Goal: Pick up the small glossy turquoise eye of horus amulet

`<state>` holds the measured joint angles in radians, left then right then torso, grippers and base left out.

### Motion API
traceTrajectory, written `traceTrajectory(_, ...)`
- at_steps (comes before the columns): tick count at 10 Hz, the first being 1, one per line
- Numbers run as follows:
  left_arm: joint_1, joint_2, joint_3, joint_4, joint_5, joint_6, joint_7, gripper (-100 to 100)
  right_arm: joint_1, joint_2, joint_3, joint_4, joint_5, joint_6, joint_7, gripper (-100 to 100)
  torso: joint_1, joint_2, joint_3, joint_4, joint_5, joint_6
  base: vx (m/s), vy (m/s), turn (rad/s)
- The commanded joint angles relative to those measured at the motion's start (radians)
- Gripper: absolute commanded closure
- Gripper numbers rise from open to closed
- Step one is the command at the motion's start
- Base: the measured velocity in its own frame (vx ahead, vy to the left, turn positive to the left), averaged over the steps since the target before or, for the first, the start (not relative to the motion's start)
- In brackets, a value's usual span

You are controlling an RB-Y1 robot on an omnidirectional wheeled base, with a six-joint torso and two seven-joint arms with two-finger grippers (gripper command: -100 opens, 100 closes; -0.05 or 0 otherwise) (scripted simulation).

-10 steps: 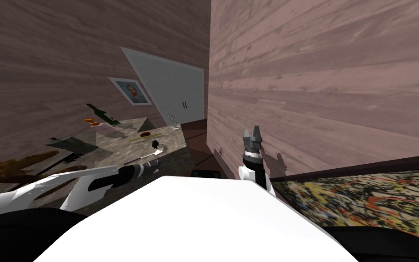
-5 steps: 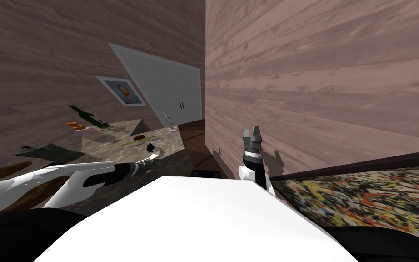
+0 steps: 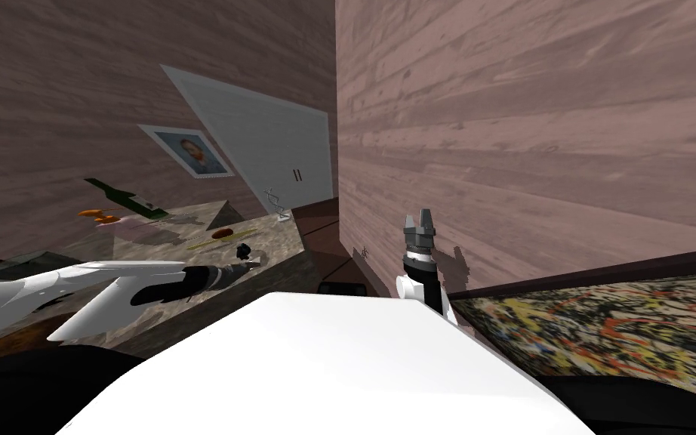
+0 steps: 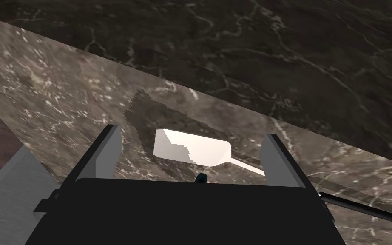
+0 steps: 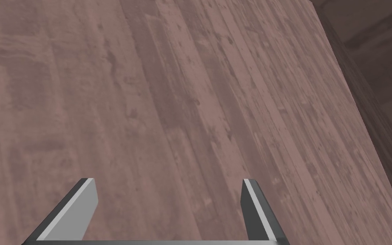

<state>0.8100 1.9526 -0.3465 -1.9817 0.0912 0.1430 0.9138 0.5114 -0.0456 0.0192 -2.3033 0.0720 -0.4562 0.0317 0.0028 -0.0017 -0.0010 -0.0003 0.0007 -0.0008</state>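
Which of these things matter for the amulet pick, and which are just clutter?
Job: small teal amulet, between the open fingers of the left gripper, near its body; marble tabletop.
Lying about: white scoop-shaped piece; thin dark rod; green bottle; right gripper, open, by the wall.

Counter (image 4: 63,98) grey-brown marble with white veins, scoop (image 4: 191,149) plain white, amulet (image 4: 200,178) dark turquoise, wall (image 5: 148,85) pinkish-brown wood planks, bottle (image 3: 129,200) green.

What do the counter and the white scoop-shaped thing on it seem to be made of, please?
The counter looks like brown marble, going by its pale branching veins. The white scoop-shaped thing is plain, untextured white, perhaps plastic or ceramic; I cannot tell.
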Motion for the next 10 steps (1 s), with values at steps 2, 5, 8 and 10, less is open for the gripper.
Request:
traceTrajectory(2,-0.030,0.050,-0.034,0.009,0.047,0.027,-0.038,-100,0.000,0.000,0.000,0.000,0.000,0.000,0.000,0,-0.001,0.001,0.001,0.000,0.000,0.000,0.017,0.016,-0.045)
traceTrajectory(5,-0.014,0.086,-0.013,0.020,0.041,0.045,-0.032,-100,0.000,0.000,0.000,0.000,0.000,0.000,0.000,0,0.000,0.000,0.000,0.000,0.000,0.000,0.031,0.033,-0.065)
traceTrajectory(8,-0.039,0.119,-0.055,0.029,0.035,0.061,-0.018,-100,0.000,0.000,0.000,0.000,0.000,0.000,0.000,0,-0.002,0.002,0.001,0.000,-0.001,0.000,0.011,0.014,-0.044)
traceTrajectory(10,-0.043,0.148,-0.062,0.038,0.030,0.076,-0.010,-100,0.000,0.000,0.000,0.000,0.000,0.000,0.000,0,-0.001,0.001,0.000,0.000,0.000,0.000,0.024,0.029,-0.053)
